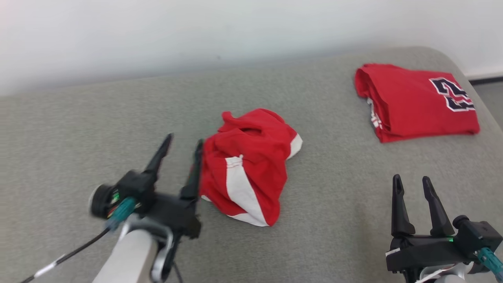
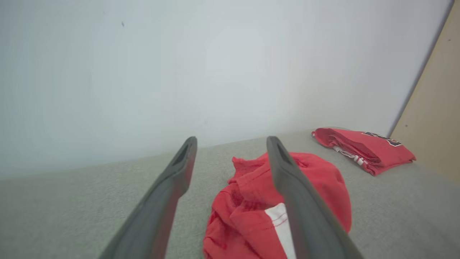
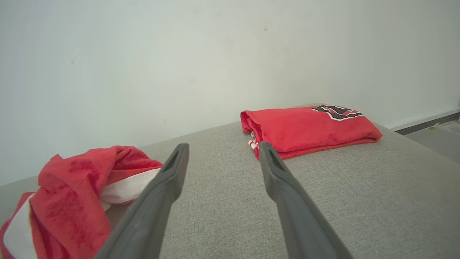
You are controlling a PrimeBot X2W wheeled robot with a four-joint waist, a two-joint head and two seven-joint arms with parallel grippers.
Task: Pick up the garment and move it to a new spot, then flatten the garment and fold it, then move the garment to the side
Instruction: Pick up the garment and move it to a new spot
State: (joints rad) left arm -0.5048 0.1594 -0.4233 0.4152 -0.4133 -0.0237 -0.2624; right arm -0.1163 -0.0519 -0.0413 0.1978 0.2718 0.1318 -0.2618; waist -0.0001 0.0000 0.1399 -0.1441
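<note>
The garment (image 1: 251, 165) is a crumpled red heap with white stripes, lying in the middle of the grey cushioned surface (image 1: 98, 118). My left gripper (image 1: 184, 139) is open right at the heap's left edge, its fingers in the air above the table, with nothing gripped. In the left wrist view the garment (image 2: 248, 201) lies under and past the spread fingers of that gripper (image 2: 231, 141). My right gripper (image 1: 412, 178) is open at the lower right, well clear of the heap. In the right wrist view the garment (image 3: 72, 187) sits left of the right gripper (image 3: 222, 145).
A second red garment (image 1: 412, 104), neatly folded and with a dark number print, lies at the back right corner (image 2: 363, 147) (image 3: 309, 126). A pale wall runs behind the surface. The surface's right edge drops to a grey floor (image 3: 431, 133).
</note>
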